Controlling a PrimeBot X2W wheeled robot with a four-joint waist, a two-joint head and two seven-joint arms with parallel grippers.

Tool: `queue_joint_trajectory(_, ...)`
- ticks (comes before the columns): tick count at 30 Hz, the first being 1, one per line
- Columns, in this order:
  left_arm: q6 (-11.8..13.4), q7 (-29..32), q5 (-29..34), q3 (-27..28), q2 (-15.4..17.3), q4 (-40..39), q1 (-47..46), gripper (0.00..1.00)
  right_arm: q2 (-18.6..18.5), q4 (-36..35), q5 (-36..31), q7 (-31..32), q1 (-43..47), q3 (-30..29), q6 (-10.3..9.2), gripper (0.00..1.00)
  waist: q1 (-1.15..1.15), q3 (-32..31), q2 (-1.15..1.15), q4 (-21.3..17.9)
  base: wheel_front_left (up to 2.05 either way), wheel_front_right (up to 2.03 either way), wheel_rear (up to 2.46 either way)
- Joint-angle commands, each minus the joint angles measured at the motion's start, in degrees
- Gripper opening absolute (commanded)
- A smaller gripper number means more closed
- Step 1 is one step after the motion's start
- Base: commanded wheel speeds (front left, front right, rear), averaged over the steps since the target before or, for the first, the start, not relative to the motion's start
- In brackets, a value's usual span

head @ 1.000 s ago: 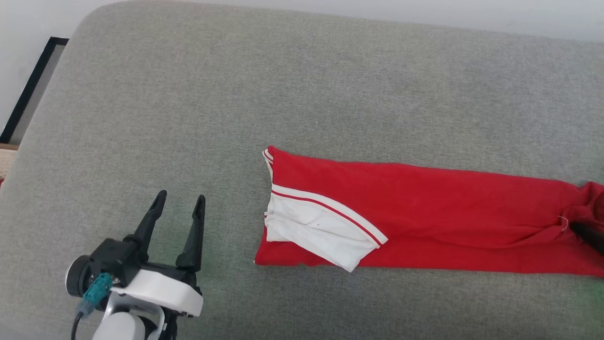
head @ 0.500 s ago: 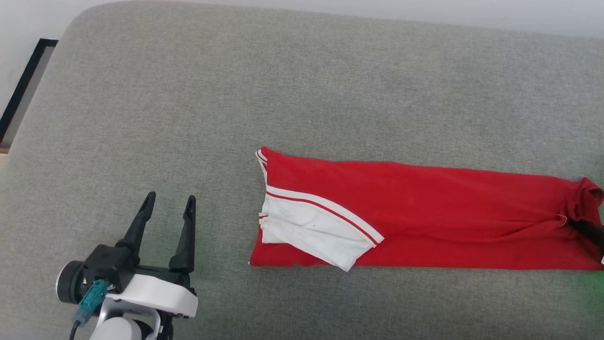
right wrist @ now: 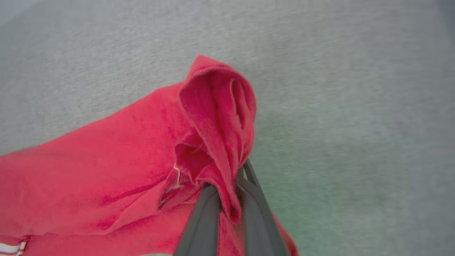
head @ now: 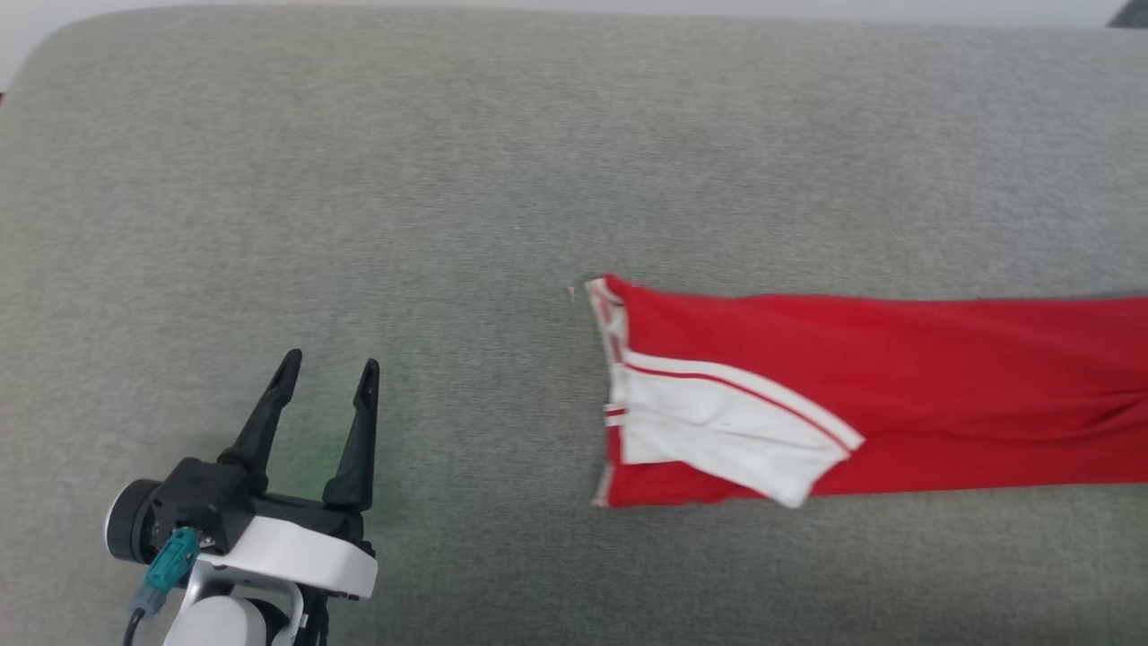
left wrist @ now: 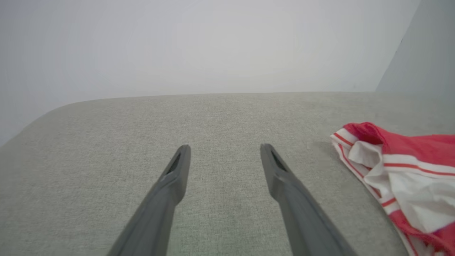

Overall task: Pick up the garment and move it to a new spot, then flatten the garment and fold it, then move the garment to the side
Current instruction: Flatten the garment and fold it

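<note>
Grey woven upholstery [head: 359,179] stretches across the head view, a broad cushioned surface with a rounded corner and a pale wall [left wrist: 213,42] behind it. On it lies the garment [head: 897,377], bright red, spread in a long flat band over the right half of the surface and running off the right edge of that view. Its left end carries a white panel [head: 717,431] edged with thin red-and-white stripes, folded over the red cloth. The left gripper [head: 330,363] hovers at the lower left, well apart from the garment, its two dark fingers spread wide with nothing between them. In the right wrist view the right gripper [right wrist: 229,185] has its fingers pressed together on a bunched fold of red fabric at the garment's other end. The cloth is pinched between them and rises in a hooded ridge above the cushion. The left wrist view shows the striped white end lying rumpled off to the right of the parted fingers.
</note>
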Motion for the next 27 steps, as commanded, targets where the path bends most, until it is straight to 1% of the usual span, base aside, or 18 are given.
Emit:
queue_joint_trajectory(1, -0.1, -0.3, 0.5, -0.6, 0.4, 0.2, -0.9, 1.0, -0.6, 0.4, -0.6, -0.4, 0.1, -1.5, -0.31, 0.0, 0.0, 0.4, 0.0, -1.3, 0.0, 0.0, 0.0)
queue_joint_trajectory(8, -0.1, -0.3, 1.7, -1.3, 0.9, -0.2, -2.4, 1.0, -2.5, 2.5, -1.6, -0.7, 0.6, -7.7, -0.3, 0.0, 0.0, 0.8, 0.0, -3.5, 0.0, 0.0, 0.0)
queue_joint_trajectory(11, -0.1, -0.3, 1.7, -1.7, 0.8, 0.2, -3.1, 1.0, -2.6, 2.3, -1.9, -0.6, 0.9, -9.9, -0.3, 0.0, 0.0, 0.7, 0.0, -4.1, 0.0, 0.0, 0.0)
queue_joint_trajectory(14, -0.1, -0.3, 1.8, -1.9, 1.2, 0.8, -3.3, 1.0, -2.4, 1.3, -1.9, -0.2, 1.2, -10.6, -0.29, 0.0, 0.0, 0.5, 0.0, -4.4, 0.0, 0.0, 0.0)
queue_joint_trajectory(19, -0.1, -0.3, 2.1, -1.3, 1.0, 1.2, -3.0, 1.0, -1.0, -3.3, -0.9, 1.3, 2.6, -8.1, -0.18, 0.0, 0.0, -0.3, 0.0, -4.2, 0.0, 0.0, 0.0)
queue_joint_trajectory(22, -0.1, -0.3, 1.7, -0.8, 0.9, 1.3, -2.4, 1.0, 0.8, -8.6, 0.7, 3.2, 3.9, -5.4, -0.18, 0.0, 0.0, -0.9, 0.0, -3.6, 0.0, 0.0, 0.0)
queue_joint_trajectory(27, -0.1, -0.3, 1.9, -0.3, 0.3, 1.1, -1.4, 1.0, 3.2, -18.9, 0.9, 6.1, 6.7, 0.9, -0.18, 0.0, 0.0, -2.0, 0.0, -1.9, 0.0, 0.0, 0.0)
